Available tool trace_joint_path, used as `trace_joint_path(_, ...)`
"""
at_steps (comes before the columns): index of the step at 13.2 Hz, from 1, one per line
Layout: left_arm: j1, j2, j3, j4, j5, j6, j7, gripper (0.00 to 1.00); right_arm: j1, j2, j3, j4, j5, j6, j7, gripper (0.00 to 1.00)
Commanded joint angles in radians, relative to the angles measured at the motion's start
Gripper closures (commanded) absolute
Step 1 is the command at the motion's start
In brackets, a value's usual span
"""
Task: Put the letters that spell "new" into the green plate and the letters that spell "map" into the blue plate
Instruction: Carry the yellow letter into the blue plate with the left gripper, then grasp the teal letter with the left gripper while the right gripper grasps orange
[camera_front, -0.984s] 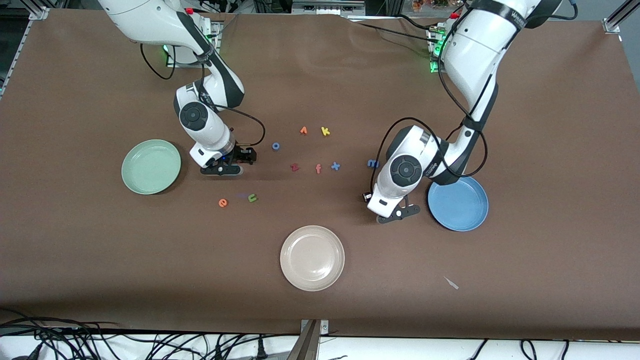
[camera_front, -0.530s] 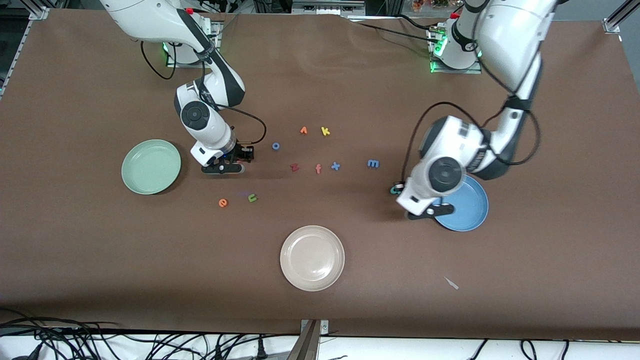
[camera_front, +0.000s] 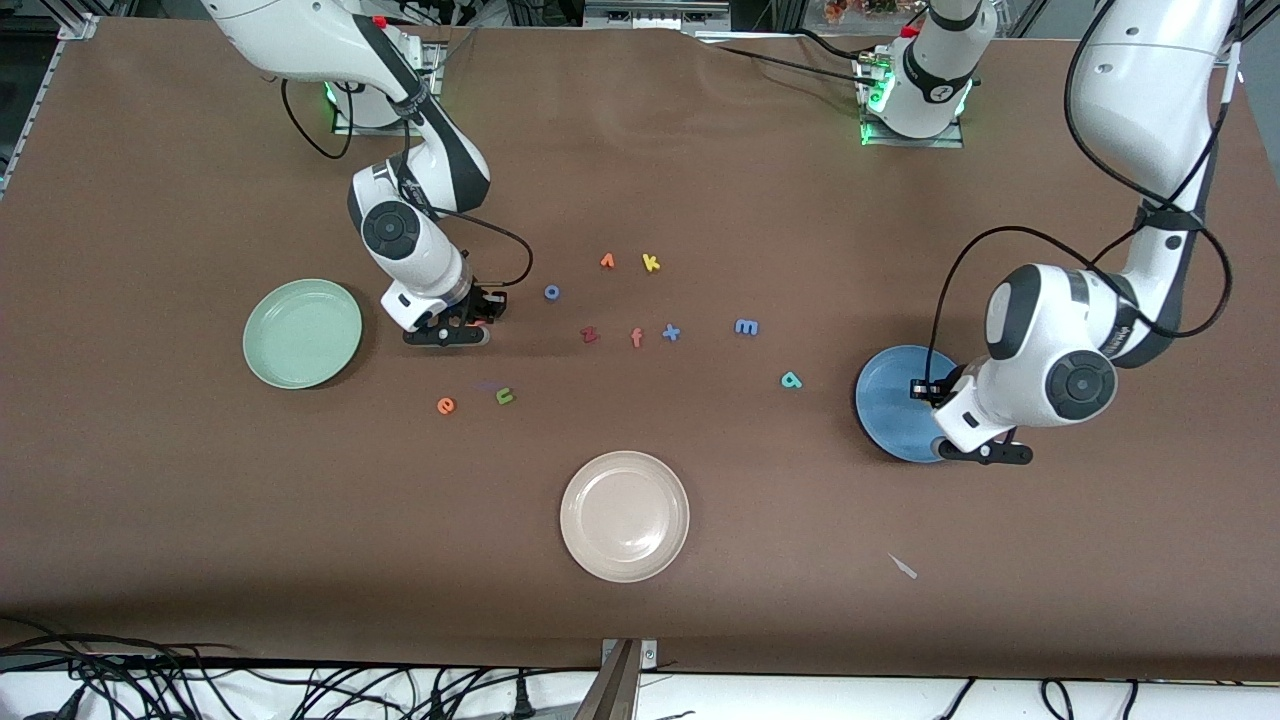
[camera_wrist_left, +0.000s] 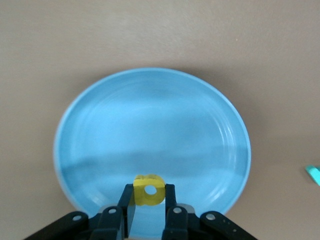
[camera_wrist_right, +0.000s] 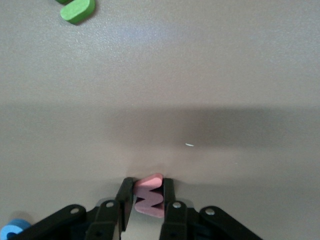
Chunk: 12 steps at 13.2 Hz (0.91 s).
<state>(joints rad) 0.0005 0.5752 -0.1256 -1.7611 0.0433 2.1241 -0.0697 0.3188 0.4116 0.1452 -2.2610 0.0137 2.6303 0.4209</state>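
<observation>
My left gripper (camera_front: 985, 454) hangs over the blue plate (camera_front: 893, 402), shut on the yellow a (camera_wrist_left: 142, 198). In the left wrist view the plate (camera_wrist_left: 150, 125) fills the picture beneath that gripper (camera_wrist_left: 149, 189). My right gripper (camera_front: 455, 337) is down at the table beside the green plate (camera_front: 302, 333), shut on the salmon-pink w (camera_wrist_right: 150, 201). The green n (camera_front: 505, 396) and orange e (camera_front: 446, 405) lie nearer the front camera than it. The blue m (camera_front: 746, 327) and teal p (camera_front: 791, 380) lie between the loose letters and the blue plate.
A beige plate (camera_front: 624, 516) sits near the table's front middle. Loose letters in the centre: blue o (camera_front: 551, 292), an orange letter (camera_front: 607, 261), yellow k (camera_front: 651, 263), dark red z (camera_front: 589, 335), salmon f (camera_front: 636, 338), blue x (camera_front: 671, 332). A small pale scrap (camera_front: 903, 566) lies near the front edge.
The left arm has swung from beside the teal p toward its own end of the table, to the blue plate. The right gripper's fingers have closed on the pink w.
</observation>
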Motion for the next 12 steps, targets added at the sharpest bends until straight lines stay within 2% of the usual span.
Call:
trace_joint_path(1, -0.007, -0.023, -0.014, -0.106, 0.032, 0.138, 0.013, 0.79, 0.005, -0.013, 0.001, -0.005, -0.006, -0.009, 0.001, 1.00)
trace_joint_path(2, -0.008, -0.024, -0.014, -0.110, 0.032, 0.142, 0.013, 0.59, 0.003, -0.020, -0.004, 0.011, -0.006, -0.028, -0.005, 1.00)
trace_joint_path(3, -0.008, -0.024, -0.014, -0.110, 0.032, 0.140, 0.005, 0.01, 0.000, -0.034, -0.010, 0.047, -0.004, -0.108, -0.010, 1.00)
trace_joint_path(5, -0.014, -0.040, -0.020, -0.109, 0.030, 0.122, -0.001, 0.00, -0.001, -0.036, -0.053, 0.182, -0.003, -0.348, -0.004, 1.00)
trace_joint_path(7, -0.019, -0.064, -0.057, -0.098, 0.026, 0.065, -0.031, 0.00, -0.007, -0.034, -0.091, 0.296, -0.001, -0.536, -0.013, 1.00)
trace_joint_path(9, -0.020, -0.063, -0.103, -0.090, 0.020, 0.063, -0.155, 0.00, -0.010, -0.025, -0.160, 0.340, -0.003, -0.602, -0.054, 1.00)
trace_joint_path(12, -0.039, -0.052, -0.160, -0.077, 0.018, 0.069, -0.408, 0.00, -0.024, -0.013, -0.266, 0.341, -0.006, -0.604, -0.172, 1.00)
